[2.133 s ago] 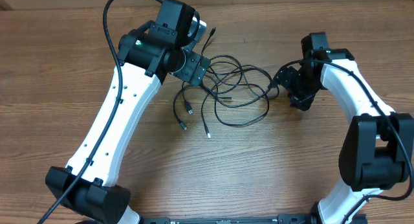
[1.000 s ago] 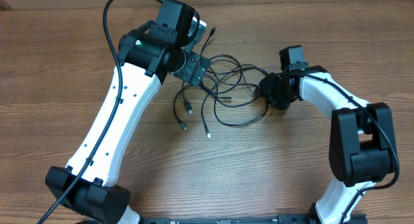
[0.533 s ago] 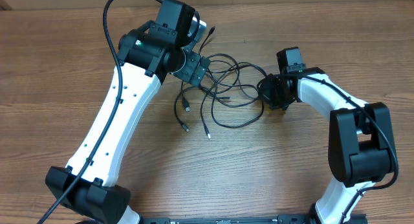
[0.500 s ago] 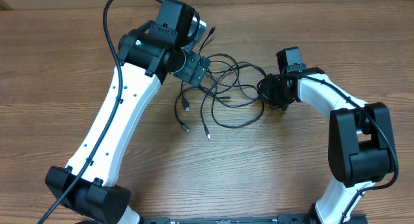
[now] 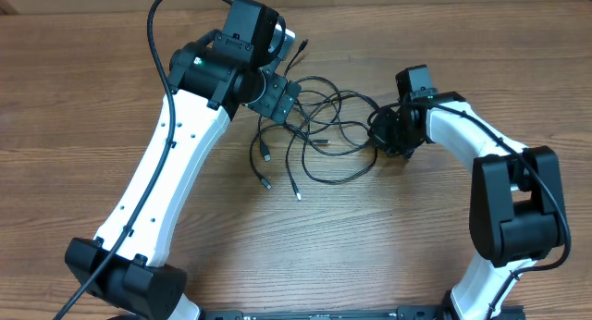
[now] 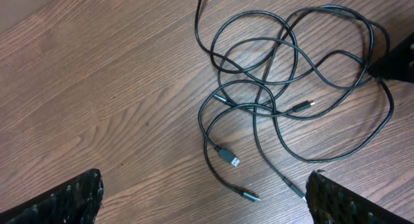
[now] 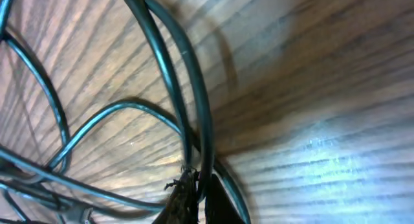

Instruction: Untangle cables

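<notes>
One knot of cables (image 5: 324,135) at mid-table (image 5: 388,255), gripped at one edge only.
Table: bare brown wood grain, and nothing else of the room is in view. The cables lie in overlapping loops on it. My right pincer (image 5: 385,133) is pressed together on strands at the knot's right edge, presumably to draw a loop outward. My left pincer (image 5: 280,100) hangs spread wide above the left side, holding nothing, likely ready to pin or take a second strand. Loose plugs (image 6: 228,156) trail free on the near side.

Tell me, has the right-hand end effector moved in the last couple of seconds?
Yes. Against the motionless left arm, the right end effector has slid inward, towards the cables, and now pinches a loop at their edge.
</notes>
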Controlling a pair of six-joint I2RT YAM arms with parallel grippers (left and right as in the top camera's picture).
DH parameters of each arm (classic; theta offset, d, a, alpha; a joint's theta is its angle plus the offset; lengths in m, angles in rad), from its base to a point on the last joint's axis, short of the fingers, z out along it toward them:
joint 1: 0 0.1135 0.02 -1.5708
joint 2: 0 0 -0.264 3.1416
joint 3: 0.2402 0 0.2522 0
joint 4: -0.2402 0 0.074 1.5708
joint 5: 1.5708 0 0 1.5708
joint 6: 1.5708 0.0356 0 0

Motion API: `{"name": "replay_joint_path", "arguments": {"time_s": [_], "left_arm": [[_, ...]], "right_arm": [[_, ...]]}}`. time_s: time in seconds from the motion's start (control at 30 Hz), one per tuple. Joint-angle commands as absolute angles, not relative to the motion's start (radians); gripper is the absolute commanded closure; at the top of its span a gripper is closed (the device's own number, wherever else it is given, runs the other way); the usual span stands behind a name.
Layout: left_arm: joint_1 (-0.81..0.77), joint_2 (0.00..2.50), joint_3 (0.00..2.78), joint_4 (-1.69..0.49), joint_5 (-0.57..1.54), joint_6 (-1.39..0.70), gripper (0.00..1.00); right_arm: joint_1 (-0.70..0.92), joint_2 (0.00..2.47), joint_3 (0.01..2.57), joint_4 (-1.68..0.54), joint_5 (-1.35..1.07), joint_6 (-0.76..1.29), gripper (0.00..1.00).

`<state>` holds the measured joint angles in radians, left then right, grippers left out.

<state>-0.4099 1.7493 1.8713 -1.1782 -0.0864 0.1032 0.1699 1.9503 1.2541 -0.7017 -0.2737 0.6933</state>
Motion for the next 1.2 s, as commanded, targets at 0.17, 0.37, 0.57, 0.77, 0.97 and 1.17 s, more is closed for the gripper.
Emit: {"name": "replay_joint_path", "arguments": {"time_s": [0.17, 0.37, 0.57, 0.77, 0.97, 1.17], "left_arm": [[-0.405, 1.754, 1.868, -1.174, -0.077, 0.089, 0.00], [-0.405, 1.754, 1.868, -1.174, -0.077, 0.089, 0.00], [-0.404, 1.754, 1.868, -1.174, -0.077, 0.089, 0.00], [-0.405, 1.754, 1.868, -1.174, -0.077, 0.089, 0.00], [-0.405, 1.754, 1.868, -1.174, -0.077, 0.089, 0.00], [-0.405, 1.754, 1.868, -1.174, -0.077, 0.089, 0.00]], "right_arm": [[0.168, 1.793, 1.388, -0.780, -0.295, 0.622, 0.96], [0.168, 1.682, 1.466, -0.825, -0.306, 0.615, 0.96], [0.168, 1.565, 1.578, -0.825, -0.385, 0.594, 0.96], [0.168, 1.472, 1.721, -0.813, -0.387, 0.593, 0.96], [0.168, 1.448, 1.867, -0.766, -0.389, 0.612, 0.96], [0.168, 1.447, 1.971, -0.645, -0.428, 0.666, 0.96]]}}
